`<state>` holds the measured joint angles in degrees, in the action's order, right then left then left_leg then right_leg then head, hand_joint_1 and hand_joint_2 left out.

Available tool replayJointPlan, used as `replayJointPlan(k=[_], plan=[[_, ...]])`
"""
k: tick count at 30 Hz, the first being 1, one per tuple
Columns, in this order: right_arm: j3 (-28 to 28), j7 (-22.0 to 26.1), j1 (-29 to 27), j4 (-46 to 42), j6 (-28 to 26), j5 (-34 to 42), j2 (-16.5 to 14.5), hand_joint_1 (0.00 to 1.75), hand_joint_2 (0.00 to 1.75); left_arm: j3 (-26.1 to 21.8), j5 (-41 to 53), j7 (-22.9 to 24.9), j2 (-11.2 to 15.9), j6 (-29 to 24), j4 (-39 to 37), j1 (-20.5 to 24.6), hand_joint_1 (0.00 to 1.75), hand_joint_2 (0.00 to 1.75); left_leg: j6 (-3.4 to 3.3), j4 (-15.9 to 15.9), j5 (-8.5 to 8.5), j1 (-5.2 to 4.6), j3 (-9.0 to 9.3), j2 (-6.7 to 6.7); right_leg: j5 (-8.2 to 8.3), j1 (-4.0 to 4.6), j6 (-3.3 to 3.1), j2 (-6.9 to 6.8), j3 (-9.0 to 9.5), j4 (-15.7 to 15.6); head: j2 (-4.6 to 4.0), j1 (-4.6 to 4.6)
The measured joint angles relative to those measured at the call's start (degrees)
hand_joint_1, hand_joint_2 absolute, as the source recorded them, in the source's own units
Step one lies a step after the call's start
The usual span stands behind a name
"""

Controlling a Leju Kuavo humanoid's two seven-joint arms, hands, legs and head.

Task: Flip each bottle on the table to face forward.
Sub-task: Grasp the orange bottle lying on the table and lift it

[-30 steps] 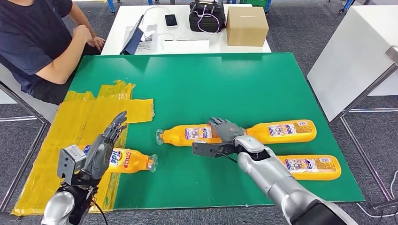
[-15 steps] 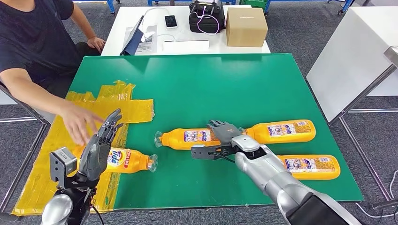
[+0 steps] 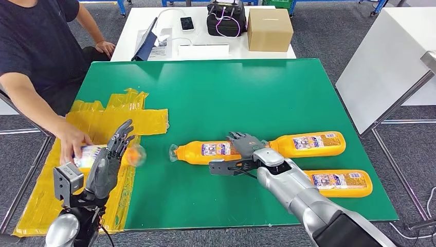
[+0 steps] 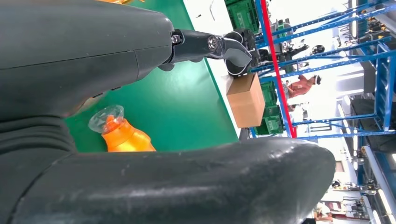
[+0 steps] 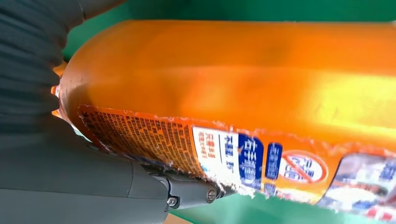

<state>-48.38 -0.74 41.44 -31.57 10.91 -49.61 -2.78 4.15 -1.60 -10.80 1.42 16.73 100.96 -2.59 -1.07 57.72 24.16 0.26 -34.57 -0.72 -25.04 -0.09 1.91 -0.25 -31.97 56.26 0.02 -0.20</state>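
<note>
Several orange detergent bottles lie on the green table (image 3: 257, 92). My right hand (image 3: 248, 149) lies over the base end of the middle bottle (image 3: 203, 151), fingers across its top and thumb along its near side; close up, the bottle (image 5: 261, 88) shows fine-print label. Two more bottles lie to the right, one farther (image 3: 308, 144) and one nearer (image 3: 337, 183). My left hand (image 3: 110, 162) is raised with fingers spread and holds nothing. Just beyond it a person's hand (image 3: 72, 146) holds the Tide bottle (image 3: 95, 153), blurred; its clear cap (image 4: 109, 119) shows past my fingers.
Crumpled yellow plastic sheeting (image 3: 103, 121) covers the table's left edge. The person sits at the far left. Behind stands a white table with a cardboard box (image 3: 270, 28), a black bag (image 3: 226, 18) and a phone (image 3: 187, 22). Another white table (image 3: 385, 62) stands to the right.
A person's hand reached in, took the Tide bottle beside my left hand and lifted it leftward. My right hand moved down and closed on the middle bottle.
</note>
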Motion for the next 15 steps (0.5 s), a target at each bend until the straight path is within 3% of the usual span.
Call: replayJointPlan(k=[10, 12, 15], plan=[[-3.84, -2.36, 0.64, 2.73, -0.91, -3.42, -1.38, 1.75, 1.75, 0.0, -3.08, 0.31, -1.27, -1.18, 0.98, 0.97, 0.0, 0.0, 0.02, -0.02, 0.07, 0.0, 0.52, 0.24, -0.01, 0.0, -0.03, 0.08, 0.27, -0.06, 0.0, -0.01], [-3.94, -3.01, 0.34, 2.82, -2.87, -2.92, -1.51, 1.75, 1.75, -0.08, -4.25, -0.15, -1.6, -1.69, 1.38, 0.74, 0.0, 0.0, 0.02, -0.03, 0.07, 0.0, 0.56, 0.24, -0.01, 0.0, -0.04, 0.08, 0.34, -0.06, 0.0, 0.0], [-2.1, -1.45, -2.09, 0.75, -10.75, 2.16, -1.25, 1.75, 1.75, -1.01, -7.58, -1.58, -2.62, -2.58, 2.57, -0.94, 0.0, 0.0, 0.02, -0.03, 0.06, 0.0, 0.52, 0.24, 0.01, 0.01, -0.04, 0.1, 0.42, -0.04, 0.0, 0.02]])
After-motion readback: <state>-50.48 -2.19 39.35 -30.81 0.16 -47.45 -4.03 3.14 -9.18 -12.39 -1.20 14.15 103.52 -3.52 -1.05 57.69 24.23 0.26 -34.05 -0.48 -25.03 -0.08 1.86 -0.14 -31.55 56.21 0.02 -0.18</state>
